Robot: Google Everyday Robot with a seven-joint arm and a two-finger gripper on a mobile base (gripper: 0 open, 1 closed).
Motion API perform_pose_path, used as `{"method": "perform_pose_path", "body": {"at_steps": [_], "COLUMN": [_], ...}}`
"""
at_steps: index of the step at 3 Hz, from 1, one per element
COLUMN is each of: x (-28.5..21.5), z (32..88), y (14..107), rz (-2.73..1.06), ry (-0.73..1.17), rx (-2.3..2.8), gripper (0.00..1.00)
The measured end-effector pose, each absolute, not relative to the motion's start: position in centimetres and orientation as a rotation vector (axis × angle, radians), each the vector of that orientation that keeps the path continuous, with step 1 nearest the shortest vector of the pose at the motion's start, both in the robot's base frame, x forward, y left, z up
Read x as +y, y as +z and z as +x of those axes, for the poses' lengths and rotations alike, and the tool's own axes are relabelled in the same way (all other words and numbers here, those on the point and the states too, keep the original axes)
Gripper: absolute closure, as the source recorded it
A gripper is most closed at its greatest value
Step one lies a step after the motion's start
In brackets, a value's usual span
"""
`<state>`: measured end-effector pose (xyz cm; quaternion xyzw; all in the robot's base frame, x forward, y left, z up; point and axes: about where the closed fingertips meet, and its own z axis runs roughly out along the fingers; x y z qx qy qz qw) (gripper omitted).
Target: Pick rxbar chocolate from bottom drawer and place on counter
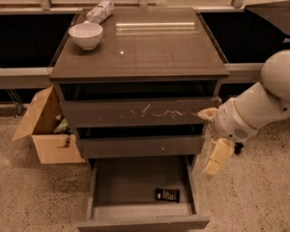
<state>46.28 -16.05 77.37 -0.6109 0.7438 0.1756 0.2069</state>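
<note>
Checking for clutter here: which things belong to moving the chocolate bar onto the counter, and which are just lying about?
Job: small flat black rxbar chocolate wrapper; open dark grey bottom drawer; glossy grey-brown counter; pale gripper, right of the cabinet.
Lying about: white bowl and whitish packet on the counter; cardboard box on the floor.

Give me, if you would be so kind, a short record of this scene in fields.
rxbar chocolate: lying flat in the bottom drawer, toward its front right
bottom drawer: pulled open
counter: carries a white bowl and a whitish packet at its back left
gripper: right of the cabinet, outside the drawer, apart from the bar
floor: open cardboard box left of the cabinet
task state: bar not yet picked
</note>
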Motion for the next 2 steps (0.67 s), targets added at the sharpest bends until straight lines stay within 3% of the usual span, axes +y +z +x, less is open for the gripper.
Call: {"method": "perform_pose_path", "body": {"at_steps": [2], "x": [-13.5], "z": [45.7], "y": [64.9], "rz": [-1.7], "ry": [0.698], "rx": [2.081], "gripper": [0.0]}}
